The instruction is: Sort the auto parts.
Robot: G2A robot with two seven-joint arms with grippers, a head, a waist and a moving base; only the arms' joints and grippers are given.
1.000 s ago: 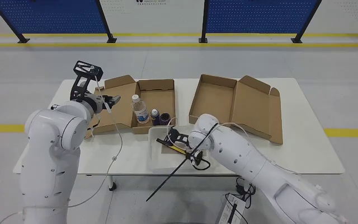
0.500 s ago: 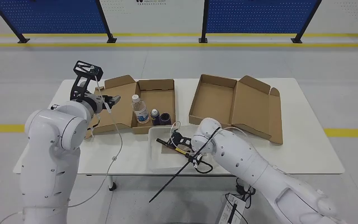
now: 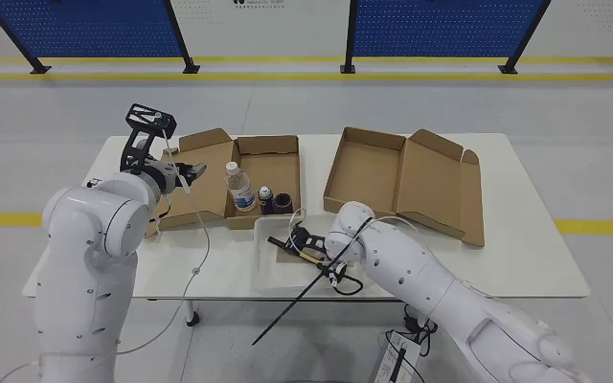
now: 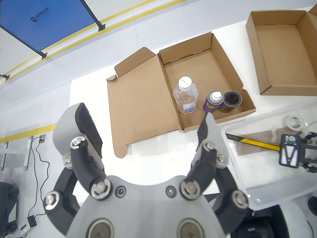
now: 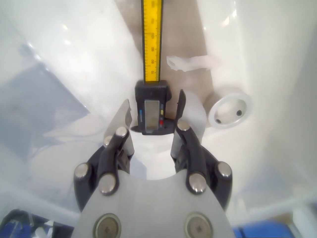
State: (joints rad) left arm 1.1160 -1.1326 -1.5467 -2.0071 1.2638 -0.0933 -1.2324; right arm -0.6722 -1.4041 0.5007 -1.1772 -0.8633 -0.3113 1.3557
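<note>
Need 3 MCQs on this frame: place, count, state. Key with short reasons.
1. The digital caliper lies: A) in the white bin B) in a cardboard box C) on bare table.
2. Items in the left cardboard box: A) one B) three C) five.
3. The right gripper's jaws: A) shut, empty B) open, astride the caliper's head C) shut on its scale.
Key: 1 A, its yellow scale lies on the bin floor. 2 B, clear bottle, purple spray can, black cylinder. 3 B, gaps show either side of the head.

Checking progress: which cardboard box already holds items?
The box nearest the left gripper: it holds a bottle, spray can and black cylinder; the other box holds nothing.
</note>
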